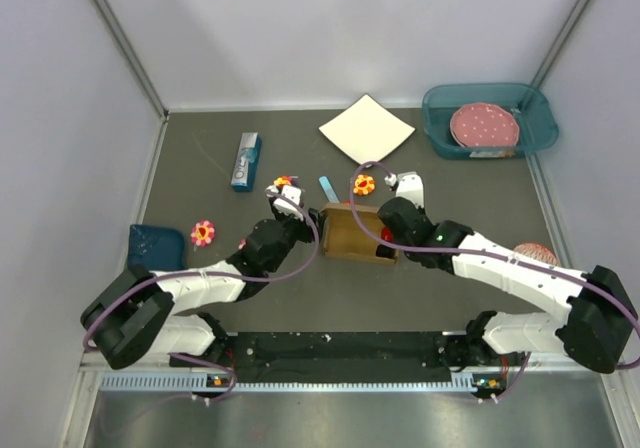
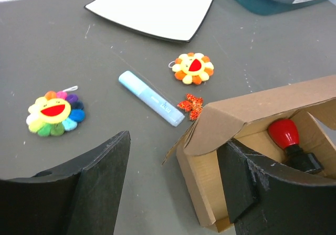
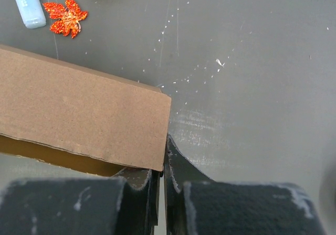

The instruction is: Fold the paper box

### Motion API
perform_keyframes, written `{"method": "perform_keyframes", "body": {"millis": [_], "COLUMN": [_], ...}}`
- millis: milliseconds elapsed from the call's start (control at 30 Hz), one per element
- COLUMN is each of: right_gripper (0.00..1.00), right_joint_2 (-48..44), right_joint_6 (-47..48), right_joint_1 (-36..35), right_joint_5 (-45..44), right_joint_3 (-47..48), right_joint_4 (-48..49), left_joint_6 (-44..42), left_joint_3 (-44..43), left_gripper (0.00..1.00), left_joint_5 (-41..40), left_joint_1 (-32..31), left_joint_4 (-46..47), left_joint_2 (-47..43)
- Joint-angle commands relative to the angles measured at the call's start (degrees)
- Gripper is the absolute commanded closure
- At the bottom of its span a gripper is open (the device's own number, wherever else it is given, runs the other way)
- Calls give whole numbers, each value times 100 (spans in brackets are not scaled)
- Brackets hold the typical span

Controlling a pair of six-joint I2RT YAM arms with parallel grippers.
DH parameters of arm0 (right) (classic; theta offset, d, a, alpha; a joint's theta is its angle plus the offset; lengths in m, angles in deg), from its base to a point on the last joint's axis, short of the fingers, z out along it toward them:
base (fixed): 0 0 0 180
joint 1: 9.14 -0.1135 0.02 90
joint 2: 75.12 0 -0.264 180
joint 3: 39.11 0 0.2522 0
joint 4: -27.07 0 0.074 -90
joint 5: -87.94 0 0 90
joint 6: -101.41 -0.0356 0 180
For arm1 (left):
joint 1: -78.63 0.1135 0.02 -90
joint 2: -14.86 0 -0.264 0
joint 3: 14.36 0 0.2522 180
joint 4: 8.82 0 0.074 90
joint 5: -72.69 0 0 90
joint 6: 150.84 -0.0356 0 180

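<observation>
The paper box (image 1: 350,232) is a brown cardboard carton in the middle of the table, partly folded, its left end open with a curved flap (image 2: 231,122) over it. My left gripper (image 2: 176,139) is open and straddles the box's left side wall (image 2: 202,180). One finger (image 2: 239,180) is inside the box and the other (image 2: 100,182) stands outside over the table. A red knob on a black stem (image 2: 284,132) shows inside the box. My right gripper (image 3: 165,156) is shut at the box's right edge. The corner of the top panel (image 3: 89,109) lies over its left finger.
A light blue stick (image 2: 151,105), a red glitter leaf (image 2: 190,105) and flower toys (image 2: 193,68) (image 2: 53,114) lie just beyond the box. A white square sheet (image 1: 366,128), a small blue carton (image 1: 246,160) and a teal bin (image 1: 537,128) sit farther back. A dark blue item (image 1: 157,243) lies at left.
</observation>
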Motion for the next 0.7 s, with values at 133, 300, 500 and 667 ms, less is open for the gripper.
{"method": "perform_keyframes", "body": {"millis": [133, 300, 500, 667], "right_gripper": [100, 100, 100, 100], "right_joint_2": [-206, -241, -241, -241], "right_joint_6": [224, 277, 251, 76], "right_joint_1": [54, 54, 54, 54], "right_joint_5": [184, 228, 254, 315], "right_joint_3": [-31, -66, -49, 4], "right_joint_4": [191, 235, 261, 261], "left_joint_6": [-540, -488, -233, -14], "left_joint_3": [64, 29, 64, 169], "left_gripper": [29, 31, 64, 82], "left_joint_5": [932, 1038, 1047, 1073], "left_joint_1": [212, 283, 300, 292], "left_joint_4": [989, 1068, 972, 910], "left_joint_2": [386, 633, 563, 405]}}
